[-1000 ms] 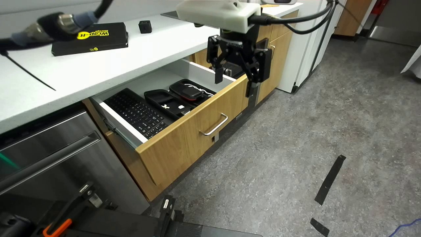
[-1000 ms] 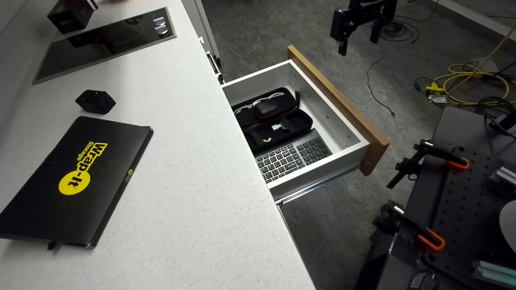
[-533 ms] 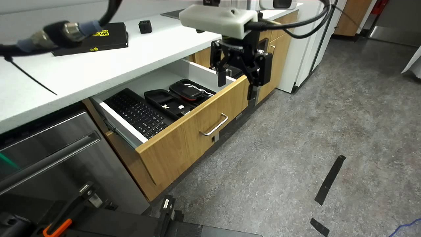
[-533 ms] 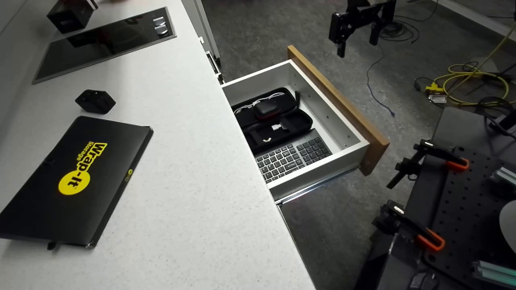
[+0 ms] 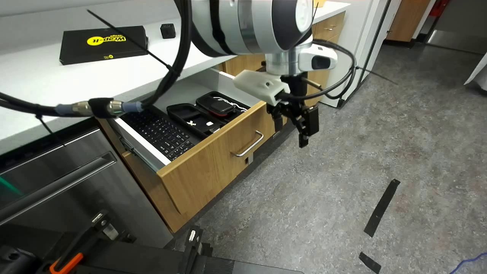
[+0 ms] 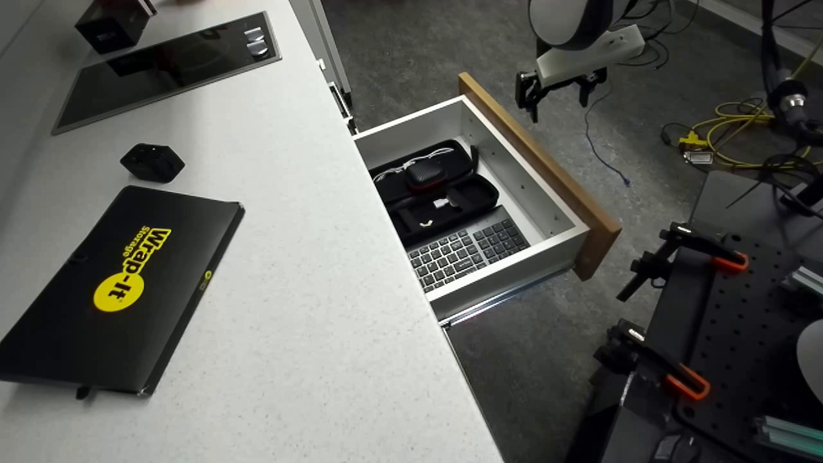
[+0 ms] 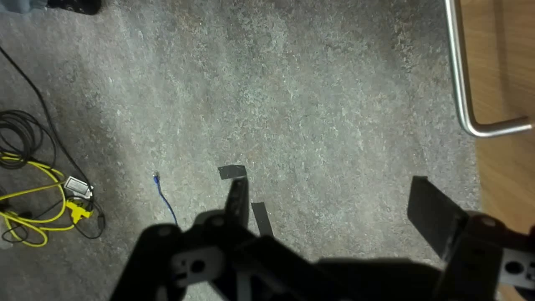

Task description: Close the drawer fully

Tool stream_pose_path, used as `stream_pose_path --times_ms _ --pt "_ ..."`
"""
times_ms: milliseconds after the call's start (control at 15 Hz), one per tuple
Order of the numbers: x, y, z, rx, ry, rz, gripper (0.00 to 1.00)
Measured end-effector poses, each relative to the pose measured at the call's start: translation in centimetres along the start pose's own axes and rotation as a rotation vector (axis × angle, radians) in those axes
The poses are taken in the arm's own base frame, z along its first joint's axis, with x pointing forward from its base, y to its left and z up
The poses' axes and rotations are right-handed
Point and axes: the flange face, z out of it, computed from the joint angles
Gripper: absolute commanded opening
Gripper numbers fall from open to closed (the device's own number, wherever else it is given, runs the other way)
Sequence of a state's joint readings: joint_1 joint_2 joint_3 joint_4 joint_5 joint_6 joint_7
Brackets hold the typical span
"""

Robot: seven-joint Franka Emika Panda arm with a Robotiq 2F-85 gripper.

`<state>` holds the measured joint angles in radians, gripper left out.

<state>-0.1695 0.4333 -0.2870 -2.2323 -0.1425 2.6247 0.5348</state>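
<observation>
Drawer (image 5: 217,163) stands pulled out, mid-frame in an exterior view; keyboard (image 5: 163,134) lies inside, toward its left. Gripper (image 7: 329,184) sits low in wrist view, fingers (image 7: 430,209) spread wide, released, grey floor (image 7: 288,104) showing between. Bar handle (image 7: 459,62) at upper right, apart from them.

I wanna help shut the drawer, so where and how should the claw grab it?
Probably the middle of the silver bar handle, coming down from above. The bar runs level and stands out from the wooden drawer front, leaving a gap behind. The claw is open and points down, so it might straddle the bar.
</observation>
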Motion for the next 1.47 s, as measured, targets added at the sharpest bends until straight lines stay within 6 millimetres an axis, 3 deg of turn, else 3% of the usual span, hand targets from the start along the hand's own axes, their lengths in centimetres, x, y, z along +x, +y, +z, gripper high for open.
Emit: stream_pose_path --times_ms 267,533,800,1067,1200,1467 --pt "0.8 -3.0 4.5 -0.009 -0.042 0.036 1.0" --pt "1.0 -6.6 6.7 0.029 -0.069 0.034 1.0" --pt "-0.4 -12.4 6.1 0.114 -0.116 -0.03 1.0" --pt "-2.0 -18.2 4.0 0.191 -0.182 -0.111 1.0" --pt "-2.1 -19.6 3.2 0.206 -0.193 -0.128 1.0" --pt "-2.0 -19.6 3.4 0.203 -0.195 -0.131 1.0"
